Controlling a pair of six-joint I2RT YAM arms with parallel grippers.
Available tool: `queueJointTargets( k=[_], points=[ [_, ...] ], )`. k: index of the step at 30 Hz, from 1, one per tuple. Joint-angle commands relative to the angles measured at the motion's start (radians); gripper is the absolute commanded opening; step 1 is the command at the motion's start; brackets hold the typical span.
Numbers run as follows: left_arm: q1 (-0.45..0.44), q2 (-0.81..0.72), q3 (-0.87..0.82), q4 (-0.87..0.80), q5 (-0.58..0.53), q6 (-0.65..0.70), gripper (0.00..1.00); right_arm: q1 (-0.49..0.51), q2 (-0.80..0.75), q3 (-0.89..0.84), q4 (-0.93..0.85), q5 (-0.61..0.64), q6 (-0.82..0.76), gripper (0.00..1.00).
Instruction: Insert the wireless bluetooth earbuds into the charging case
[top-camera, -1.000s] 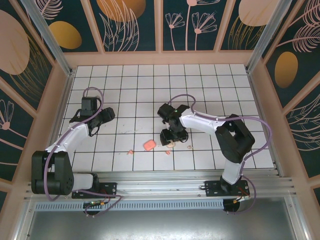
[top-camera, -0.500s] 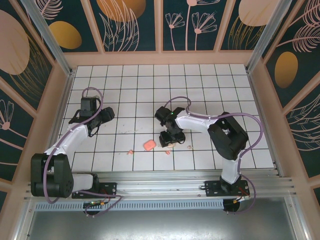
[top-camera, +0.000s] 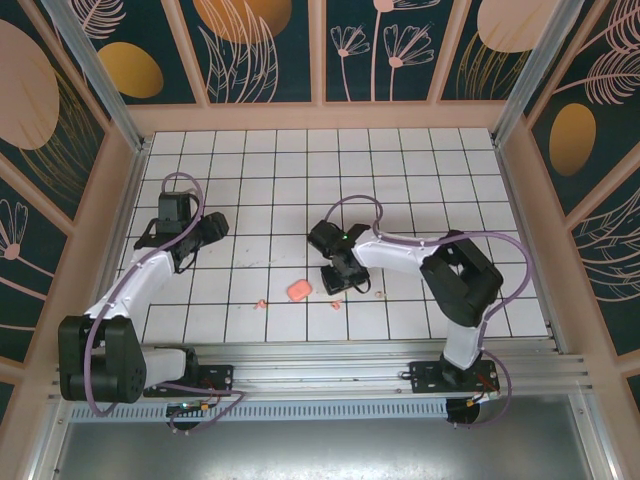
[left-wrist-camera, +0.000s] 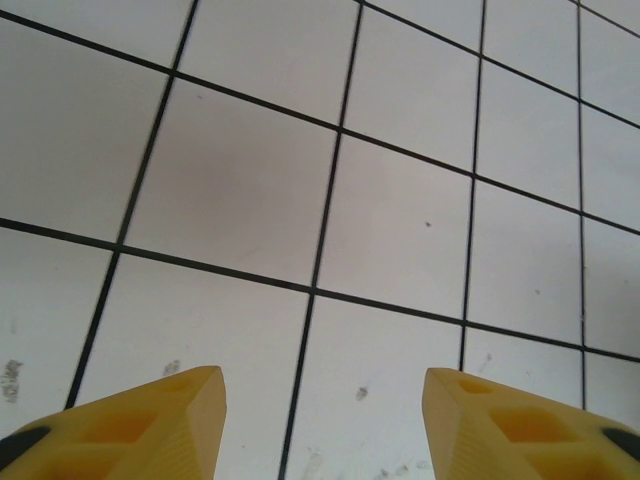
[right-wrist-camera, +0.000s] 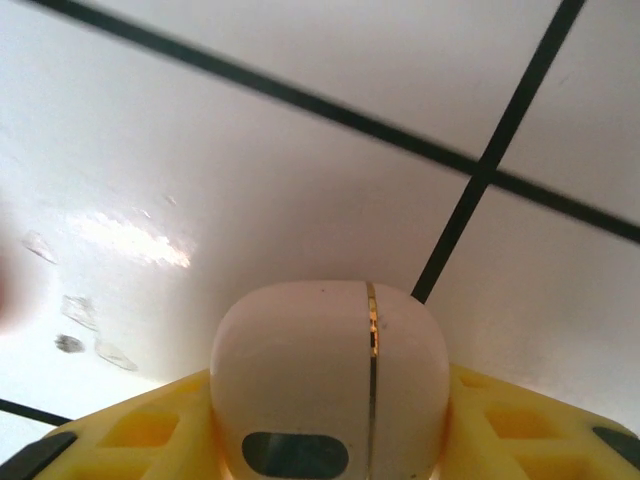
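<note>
Tiny pale pink earbud (top-camera: 262, 303) loose on the white tiled table (top-camera: 420, 180).
Top view: it lies just left of a small rounded coral-pink case (top-camera: 296, 290). Left wrist: yellow left fingers (left-wrist-camera: 150, 420) stand apart, empty. Right wrist: yellow right fingers (right-wrist-camera: 520, 425) pinch a cream rounded case (right-wrist-camera: 330, 380) with a gold seam.

Glossy plastic charging case (right-wrist-camera: 322, 368), glossy tiles (right-wrist-camera: 250, 170)

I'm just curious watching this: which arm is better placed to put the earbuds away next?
Probably right. The right tool grips the cream rounded plastic charging case, close to the tiny pink-peach earbuds. The left tool hangs open over bare white tiles, farther away.
</note>
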Motion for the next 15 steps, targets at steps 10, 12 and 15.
queueJointTargets(
  k=[10,12,15],
  points=[
    [-0.04,0.038,0.252,-0.202,0.371,0.052,0.45,-0.03,-0.339,-0.187,0.619,0.052,-0.051,0.44],
    [-0.07,0.041,0.285,-0.238,0.392,0.075,0.45,-0.043,-0.364,-0.219,0.724,0.003,-0.094,0.44],
    [-0.114,0.064,0.352,-0.31,0.414,0.116,0.45,-0.064,-0.379,-0.243,0.83,-0.075,-0.166,0.44]
  ],
)
